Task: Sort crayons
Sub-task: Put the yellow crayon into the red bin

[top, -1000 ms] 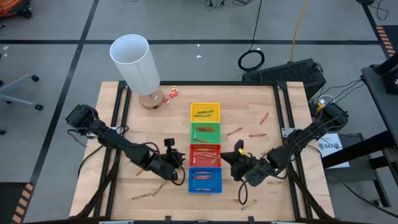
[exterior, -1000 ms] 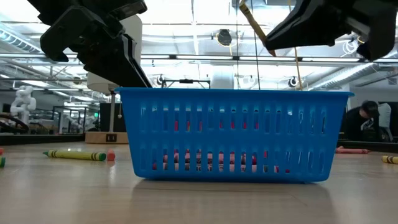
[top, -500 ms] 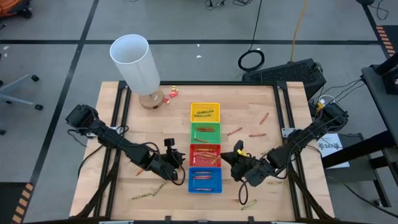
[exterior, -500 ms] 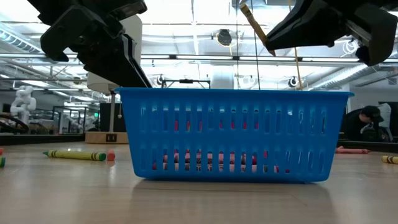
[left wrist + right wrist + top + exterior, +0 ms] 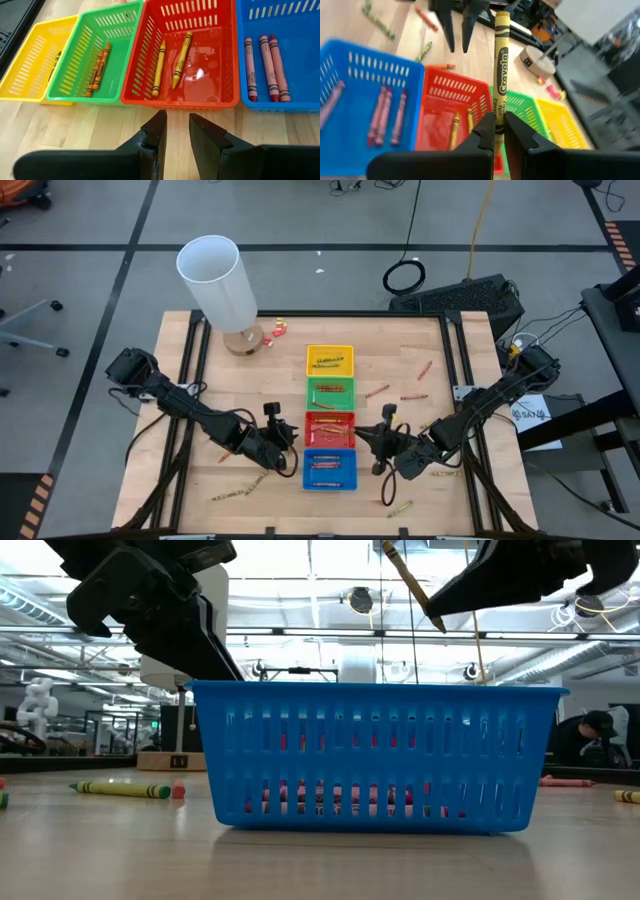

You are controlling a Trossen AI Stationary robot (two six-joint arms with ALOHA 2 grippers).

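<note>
Four trays stand in a row: yellow [image 5: 330,360], green [image 5: 330,392], red [image 5: 330,428] and blue [image 5: 330,468]. Each has a few crayons lying in it. My right gripper [image 5: 384,442] is just right of the red and blue trays, shut on a yellow crayon [image 5: 500,70]. The crayon also shows in the low view [image 5: 408,582], above the blue tray [image 5: 380,755]. My left gripper [image 5: 283,448] is open and empty, left of the red tray, with its fingers [image 5: 156,131] pointing at the red tray [image 5: 185,55]. My right gripper pinches the yellow crayon's lower end [image 5: 498,120] between its two fingers. The rest of the crayon sticks out past the fingertips, at a steep angle to them. The crayon is lifted clear and slants upward above the trays.
Loose crayons lie right of the trays [image 5: 378,391] [image 5: 414,396] [image 5: 424,368], near the front right [image 5: 400,508] and at the front left [image 5: 237,492]. A tall white cylinder [image 5: 222,280] stands at the far left corner. The table's frame rails run along both sides.
My right gripper has turned about at the wrist with the yellow crayon still held. The crayon stays slanted above the trays.
</note>
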